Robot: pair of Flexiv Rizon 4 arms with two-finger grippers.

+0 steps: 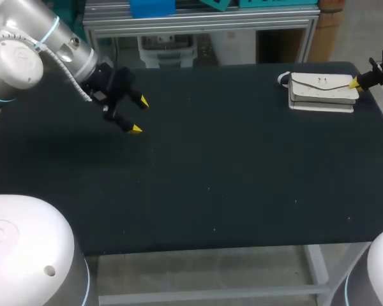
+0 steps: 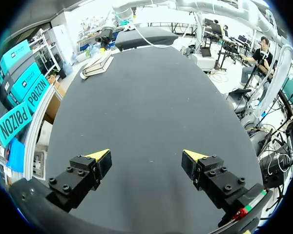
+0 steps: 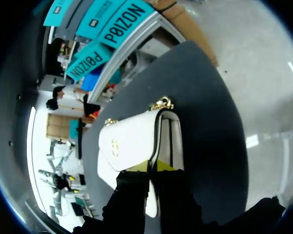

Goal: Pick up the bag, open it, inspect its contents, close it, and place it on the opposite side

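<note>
**Desk:** Where do we find the bag (image 1: 319, 89) in this one?

**Floor:** Lying flat near the table's (image 1: 230, 178) far right corner, white, flap up. Our right gripper (image 1: 355, 83) is at the end nearest the right edge. In its wrist view the two yellow tips sit pressed close together, with the bag's dark-trimmed rim pinched between them.

**Desk:** And our other arm?

**Floor:** Our left gripper (image 1: 139, 115) hangs over the far left part of the table, fingers spread wide, nothing between them, well apart from the bag.

**Desk:** What do we flag as the risk?

**Floor:** The hold, we think. It is a thin pinch on one end, so a lift may let the bag swing down or slip free, and it sits close enough to the right edge to drop off the table. If the tips have caught only the flap, we judge that it may peel open before our left gripper is there to steady the body.
</note>
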